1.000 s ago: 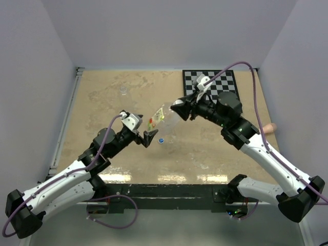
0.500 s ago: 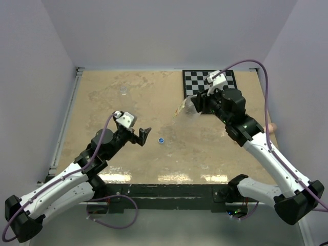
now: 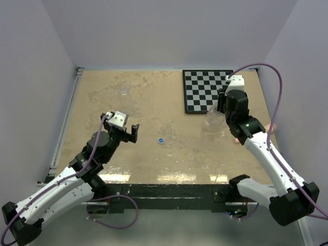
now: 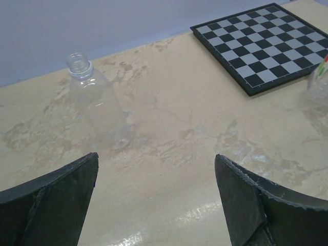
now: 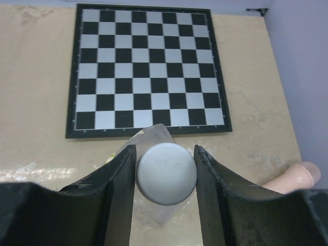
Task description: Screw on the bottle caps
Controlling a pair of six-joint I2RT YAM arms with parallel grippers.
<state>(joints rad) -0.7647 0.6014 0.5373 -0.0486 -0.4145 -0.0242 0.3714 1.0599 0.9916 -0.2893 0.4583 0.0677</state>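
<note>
Right claw (image 5: 165, 154) is pinching the white cap (image 5: 166, 174) on the taller bottle (image 3: 212, 119), and I'm carrying the bottle off to the right by it. My left claw (image 4: 156, 158) is gaping empty, needing the blue cap (image 3: 161, 140) for the short bottle (image 4: 95, 100).

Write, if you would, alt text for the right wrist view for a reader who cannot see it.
Seen from directly above, the right hand clamps between its two dark fingers the white cap that sits on a clear bottle. Beyond it a black-and-white chessboard lies on the beige table, and a pinkish stick pokes in at the lower right.
</note>
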